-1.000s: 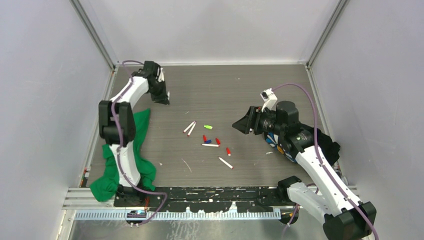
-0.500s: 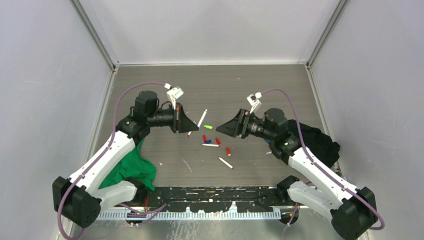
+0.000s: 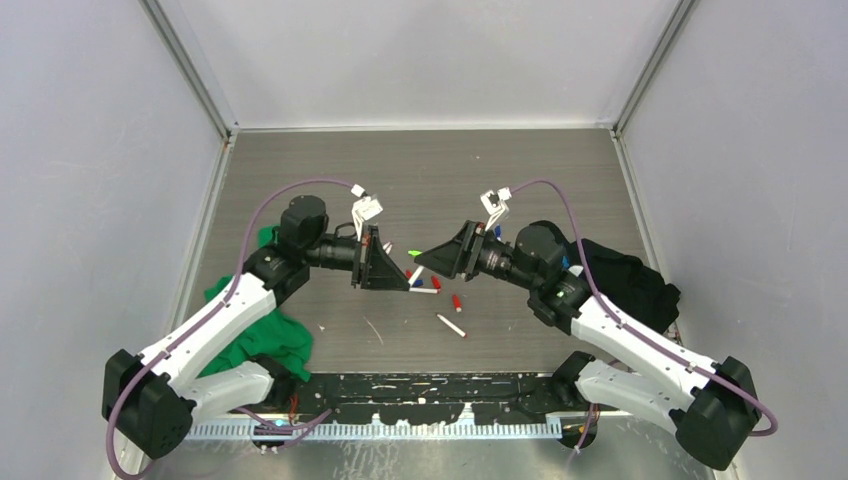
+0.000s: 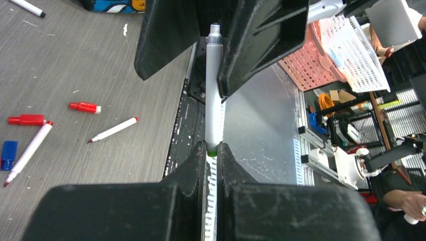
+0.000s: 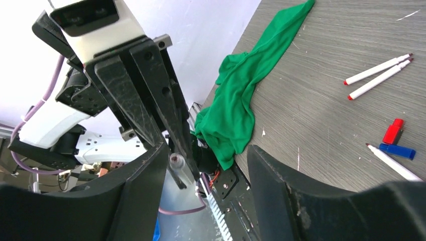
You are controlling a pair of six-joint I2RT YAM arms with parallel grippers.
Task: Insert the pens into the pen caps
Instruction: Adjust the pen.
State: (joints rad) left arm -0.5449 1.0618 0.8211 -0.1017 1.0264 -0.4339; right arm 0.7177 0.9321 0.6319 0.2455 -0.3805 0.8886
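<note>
While the left gripper (image 4: 213,148) is clenched on the green-ended base of a white pen (image 4: 214,90) at the middle of the top view, the right gripper (image 5: 203,158) stands released. Its fingers (image 4: 161,35) are spread either side of that pen's tip. Other pens (image 3: 450,325), red caps (image 4: 26,119) and a blue cap (image 4: 9,150) lie on the table (image 3: 500,180) beneath both grippers.

Grey table (image 3: 500,170) carries loose pens (image 3: 451,326), caps (image 3: 457,302), green cloth (image 3: 285,338).

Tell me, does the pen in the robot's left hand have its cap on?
Cap off. The pen, pinched in the left gripper, ends in a bare narrow tip.
</note>
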